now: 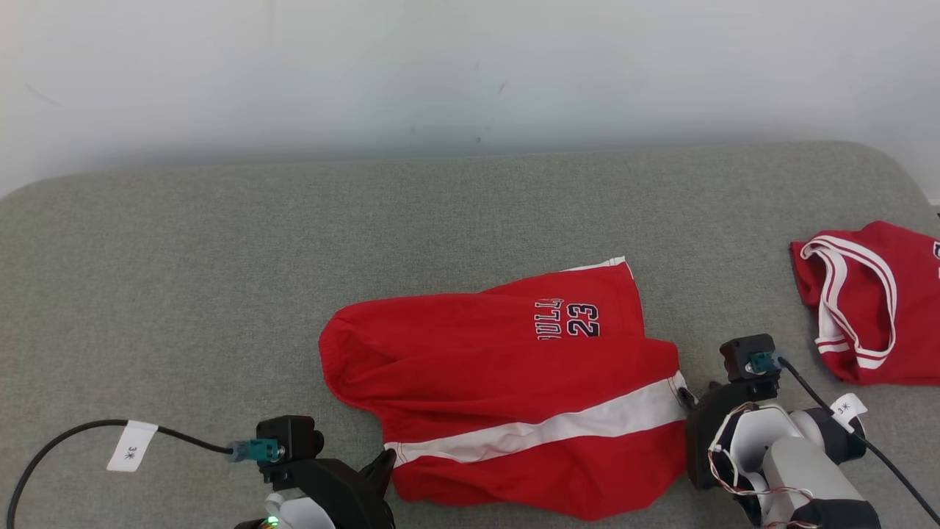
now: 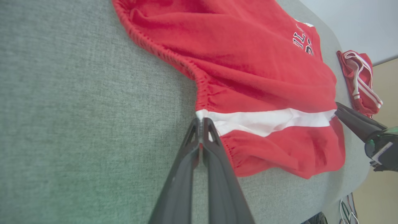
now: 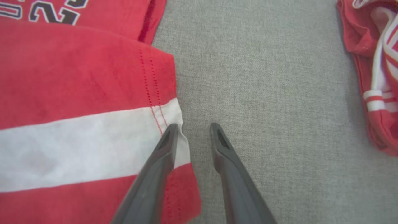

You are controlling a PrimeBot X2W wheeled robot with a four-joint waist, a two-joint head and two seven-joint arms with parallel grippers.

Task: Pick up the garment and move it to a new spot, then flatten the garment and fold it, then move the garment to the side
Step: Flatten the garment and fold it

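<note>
On the grey woven-cloth table top (image 1: 220,257), a white paper tag (image 1: 131,446) on the left cable reads "3" with a star-like mark. Just right of it the left gripper (image 2: 201,122) is pinched tight, apparently on the gathered waistband at the white stripe's end, a corner hold suited to lifting. The red fabric shorts with a white side stripe (image 1: 499,382) lie crumpled at the near middle, printed "ULL" and "23". The right gripper (image 3: 194,127) stands part-open astride the hem, one finger on cloth, likely to match that hold, and a red white-trimmed fabric top (image 1: 866,308) lies well right.
</note>
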